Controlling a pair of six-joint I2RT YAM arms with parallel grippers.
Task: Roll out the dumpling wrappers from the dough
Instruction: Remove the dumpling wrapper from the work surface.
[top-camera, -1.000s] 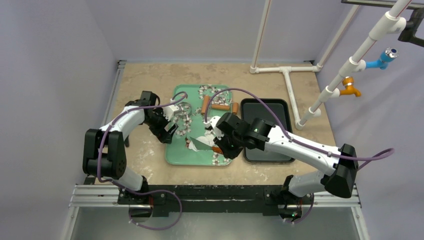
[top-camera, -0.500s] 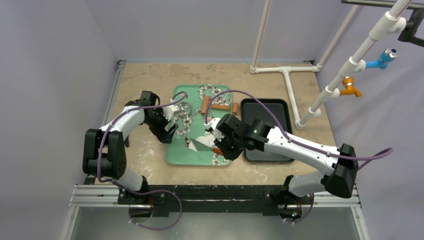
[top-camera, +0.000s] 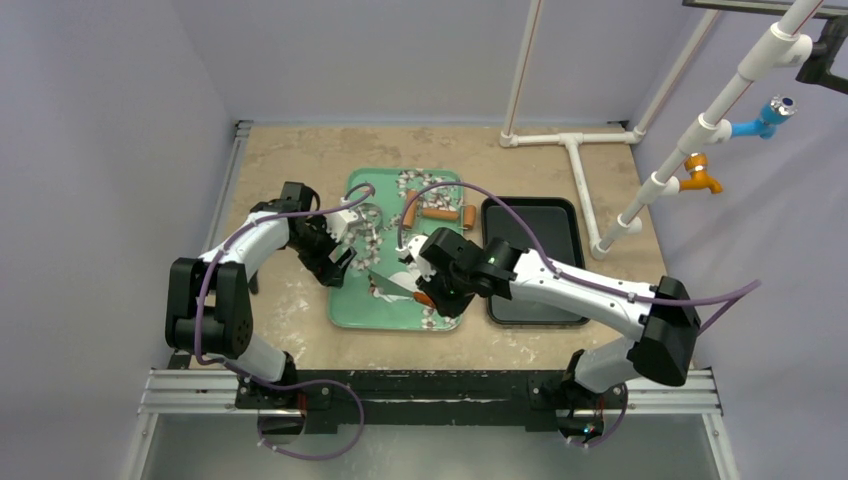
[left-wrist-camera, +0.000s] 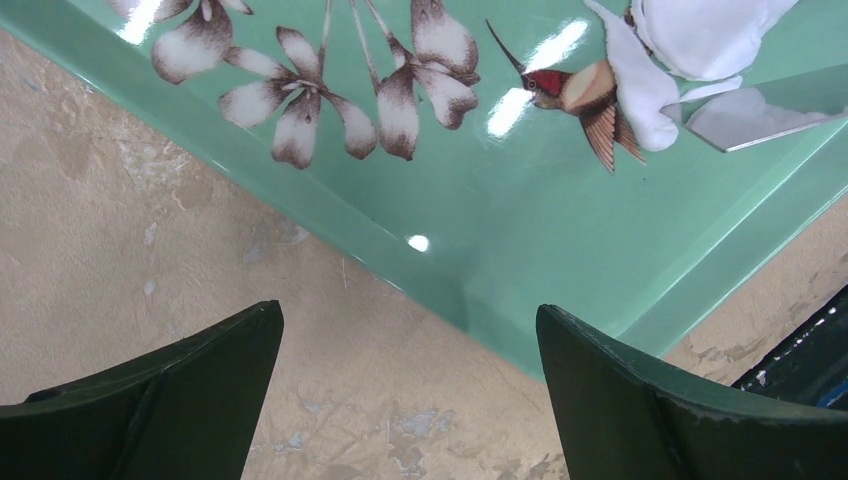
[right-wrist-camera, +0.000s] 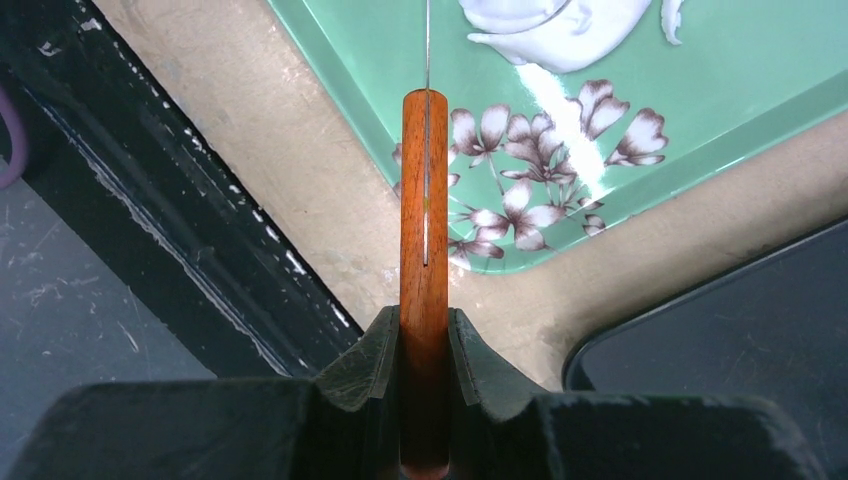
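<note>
White dough lies on the green flowered tray, near its front half. My right gripper is shut on the wooden handle of a knife. The knife's blade points left beside the dough. In the left wrist view the dough and the blade tip show at the top right. My left gripper stands open over the tray's left rim, with nothing between its fingers. The dumpling wrappers are out of view.
A black tray sits right of the green one, close under my right arm. A wooden rolling pin and a metal ring cutter lie at the tray's far end. White pipes stand at the back right.
My right arm has shifted a little left and away, carrying the knife, so the blade now lies further over the tray. The left arm has not moved.
</note>
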